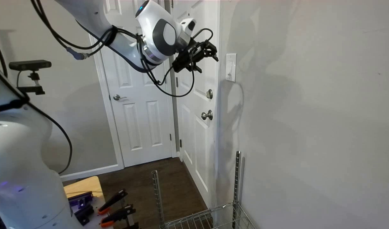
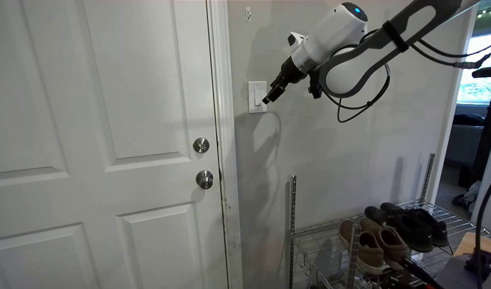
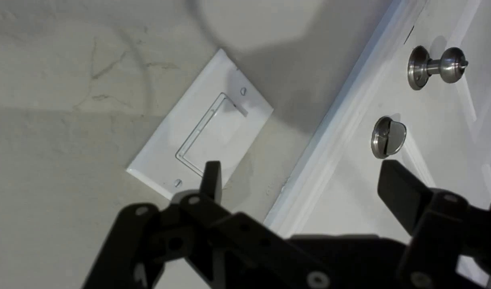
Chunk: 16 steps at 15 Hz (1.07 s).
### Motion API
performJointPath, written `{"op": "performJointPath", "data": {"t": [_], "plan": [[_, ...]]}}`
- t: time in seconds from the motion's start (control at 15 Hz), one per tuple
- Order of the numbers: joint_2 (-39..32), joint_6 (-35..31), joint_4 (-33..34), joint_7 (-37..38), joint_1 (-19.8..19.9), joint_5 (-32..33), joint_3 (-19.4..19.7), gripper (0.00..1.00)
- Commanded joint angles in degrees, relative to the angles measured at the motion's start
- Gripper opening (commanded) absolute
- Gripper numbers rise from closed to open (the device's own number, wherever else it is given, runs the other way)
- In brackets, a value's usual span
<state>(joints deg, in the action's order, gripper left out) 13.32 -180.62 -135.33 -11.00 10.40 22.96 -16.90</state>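
1. Hand point(image 3: 301, 172): hovering near the wall point(image 1: 309, 127), grip empty, its fingers point(image 3: 402, 196) standing wide apart.
2. Light switch point(image 3: 213, 136): sitting in a white wall plate point(image 3: 157, 164), just beside the door frame point(image 2: 223, 100), and lying nearest the hand of anything in sight.
3. Contact: in an exterior view a gap is showing between the fingers and the wall plate; they are not touching.
4. Wrist view: the wall plate is lying slantwise, one dark finger covering part of its lower edge.
5. Arm point(image 1: 156, 35): slanting down in both exterior views, black cables point(image 1: 178, 96) looping beneath its wrist.
6. White door point(image 2: 141, 80): filling its frame, carrying a deadbolt point(image 2: 201, 145) above a round knob point(image 2: 204, 179).
7. Far door point(image 1: 134, 111): standing near the corner, showing a lever handle point(image 1: 117, 97).
8. Wire rack point(image 2: 293, 230): standing against the wall, lower than the light switch; brown shoes point(image 2: 390, 241) and black shoes point(image 2: 410, 228) are resting on its shelf.
9. Arm's base: black clamps point(image 1: 113, 201) with orange ends are sitting close by.
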Motion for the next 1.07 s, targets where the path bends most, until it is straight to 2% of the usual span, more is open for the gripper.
{"op": "performJointPath", "data": {"t": [0.0, 0.33, 0.67, 0.73, 1.0], "plan": [[-1.67, 1.30, -0.03, -0.08, 0.26, 0.21, -0.20, 1.00], [-4.60, 1.11, 0.50, -1.29, -0.55, 0.30, 0.14, 1.00], [-7.28, -0.06, 0.88, -5.81, -4.17, -0.60, 1.52, 1.00], [-7.59, 0.22, 1.10, -6.08, -7.42, 0.62, 4.56, 1.00], [-8.32, -1.54, 1.33, -7.92, -11.25, 0.11, 7.64, 1.00]]}}
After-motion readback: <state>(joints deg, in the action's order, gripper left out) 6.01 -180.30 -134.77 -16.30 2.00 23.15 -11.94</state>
